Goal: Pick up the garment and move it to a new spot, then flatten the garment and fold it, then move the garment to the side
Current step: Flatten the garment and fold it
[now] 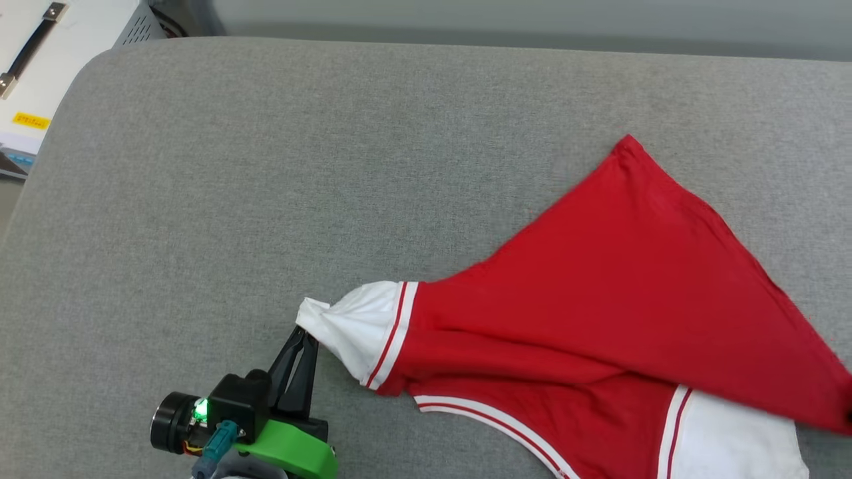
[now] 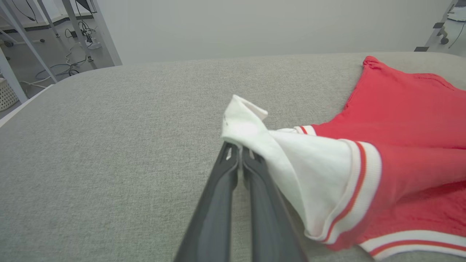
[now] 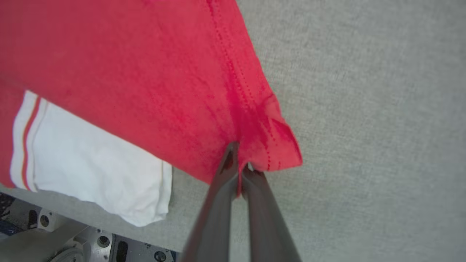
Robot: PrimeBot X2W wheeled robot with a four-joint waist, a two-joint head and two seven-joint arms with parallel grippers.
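Observation:
The garment (image 1: 619, 293) is a red shirt with white sleeves, stretched across the right half of the grey padded table (image 1: 266, 166). My left gripper (image 1: 305, 334) is shut on the tip of one white sleeve (image 2: 255, 134), which bunches over its fingertips. My right gripper (image 3: 238, 167) is shut on a red hem corner (image 3: 269, 138) of the garment. That corner hangs above the table. The other white sleeve (image 3: 98, 160) lies flat near the table's front edge. The garment's print is hidden.
A white cabinet with a dark handle (image 1: 30, 46) stands beyond the table's far left corner. Table legs and cables (image 2: 54, 43) are on the floor to the left. The robot's base (image 3: 72, 243) shows below the front edge.

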